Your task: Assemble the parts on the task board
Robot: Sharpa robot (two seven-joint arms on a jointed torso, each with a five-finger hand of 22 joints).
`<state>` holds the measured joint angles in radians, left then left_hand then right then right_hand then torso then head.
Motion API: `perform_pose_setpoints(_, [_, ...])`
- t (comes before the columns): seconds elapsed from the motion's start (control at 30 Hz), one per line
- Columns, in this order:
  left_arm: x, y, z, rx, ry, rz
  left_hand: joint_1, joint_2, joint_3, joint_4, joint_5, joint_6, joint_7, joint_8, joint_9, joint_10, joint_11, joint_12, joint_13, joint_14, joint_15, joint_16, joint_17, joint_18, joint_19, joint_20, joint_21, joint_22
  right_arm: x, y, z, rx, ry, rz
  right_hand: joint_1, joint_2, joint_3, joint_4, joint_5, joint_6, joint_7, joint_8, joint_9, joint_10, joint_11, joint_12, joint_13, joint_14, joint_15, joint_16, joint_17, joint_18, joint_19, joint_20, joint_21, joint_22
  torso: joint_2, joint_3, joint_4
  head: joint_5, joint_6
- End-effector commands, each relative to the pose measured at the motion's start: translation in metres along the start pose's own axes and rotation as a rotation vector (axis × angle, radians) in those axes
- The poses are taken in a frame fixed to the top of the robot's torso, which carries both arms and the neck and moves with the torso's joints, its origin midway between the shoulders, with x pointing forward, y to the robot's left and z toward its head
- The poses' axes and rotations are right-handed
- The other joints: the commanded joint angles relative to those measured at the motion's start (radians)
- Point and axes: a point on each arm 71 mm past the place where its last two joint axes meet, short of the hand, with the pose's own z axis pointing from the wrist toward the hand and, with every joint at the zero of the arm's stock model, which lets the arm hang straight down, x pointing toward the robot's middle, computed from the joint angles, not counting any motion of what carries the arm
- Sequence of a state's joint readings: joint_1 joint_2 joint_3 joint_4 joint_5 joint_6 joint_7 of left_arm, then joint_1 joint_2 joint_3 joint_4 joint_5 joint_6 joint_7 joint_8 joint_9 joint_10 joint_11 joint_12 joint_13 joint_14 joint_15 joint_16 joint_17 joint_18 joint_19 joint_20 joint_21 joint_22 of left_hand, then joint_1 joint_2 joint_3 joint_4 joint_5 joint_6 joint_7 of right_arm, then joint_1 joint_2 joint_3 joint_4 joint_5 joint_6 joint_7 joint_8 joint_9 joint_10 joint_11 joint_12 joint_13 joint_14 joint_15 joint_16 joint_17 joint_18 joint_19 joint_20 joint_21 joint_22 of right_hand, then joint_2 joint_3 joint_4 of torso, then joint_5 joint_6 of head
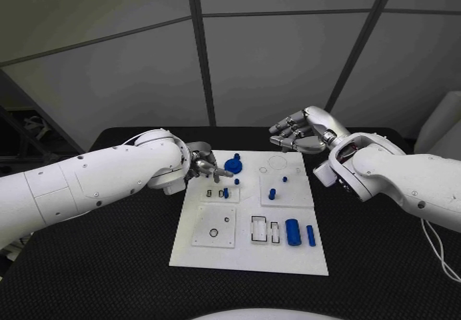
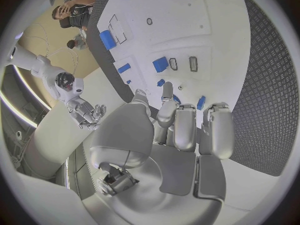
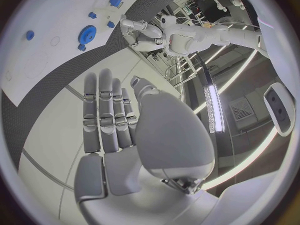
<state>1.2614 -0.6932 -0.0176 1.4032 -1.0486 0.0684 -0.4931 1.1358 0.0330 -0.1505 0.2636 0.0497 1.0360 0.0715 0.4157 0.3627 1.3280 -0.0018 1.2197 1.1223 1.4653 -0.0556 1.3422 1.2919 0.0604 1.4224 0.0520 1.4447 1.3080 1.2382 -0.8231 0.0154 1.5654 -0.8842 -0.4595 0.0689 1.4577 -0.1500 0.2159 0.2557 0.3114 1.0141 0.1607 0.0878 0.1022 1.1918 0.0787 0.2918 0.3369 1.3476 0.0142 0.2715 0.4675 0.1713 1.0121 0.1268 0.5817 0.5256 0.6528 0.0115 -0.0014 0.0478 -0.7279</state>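
White casing fills the left side, where the left arm is reached in low across the black desk with its elbow bent. The left robot hand is poised at the far-left corner of the task board, fingers bunched toward the blue gear just beside them. Whether anything is pinched there cannot be told; from the wrist camera the fingers are seen curled forward over the board, close together, with small blue parts just past their tips.

On the board itself, a small blue peg is seen standing in a square block near the middle, and two blue cylinders are laid side by side at the near right.

Further right, the right arm is angled in from the edge, and the right robot hand is held raised beyond the board's far edge, nothing in it. In its wrist view the fingers are stretched out straight and flat together, the thumb set apart.
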Motion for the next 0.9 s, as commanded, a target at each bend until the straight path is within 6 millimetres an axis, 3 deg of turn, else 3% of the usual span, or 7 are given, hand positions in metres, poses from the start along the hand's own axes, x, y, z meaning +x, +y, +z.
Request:
perform_pose_setpoints(0.03, [0.004,-0.001,0.002,-0.039,0.049,0.097,-0.002,0.008,-0.007,0.001,-0.002,-0.006,-0.003,0.007,0.005,0.006,0.0,0.005,0.004,0.031,-0.006,0.003,0.002,-0.011,0.006,-0.001,0.004,0.038,-0.002,0.001,0.001,0.0,-0.019,0.021,-0.001,-0.008,0.002,-0.006,0.001,0.006,0.003,-0.005,-0.002,0.009,0.002,-0.008,-0.006,0.007,0.003,-0.01,-0.002,0.011,0.009,0.001,-0.009,-0.004,0.001,-0.0015,0.0018,0.001,-0.004])
perform_pose_setpoints(0.9, [0.016,-0.023,0.013,-0.033,0.096,0.205,0.023,0.02,-0.022,-0.008,-0.001,-0.024,-0.003,0.025,0.04,-0.002,-0.001,0.003,0.007,0.031,-0.006,0.0,0.004,-0.012,0.006,-0.001,0.008,0.047,-0.001,-0.002,0.004,0.027,-0.01,0.02,-0.006,-0.012,-0.001,-0.017,0.048,-0.011,0.015,-0.016,-0.005,-0.013,0.017,-0.044,-0.047,-0.002,0.019,-0.085,-0.017,0.009,0.005,0.014,-0.065,-0.037,0.004,-0.0029,0.0006,0.004,-0.02])
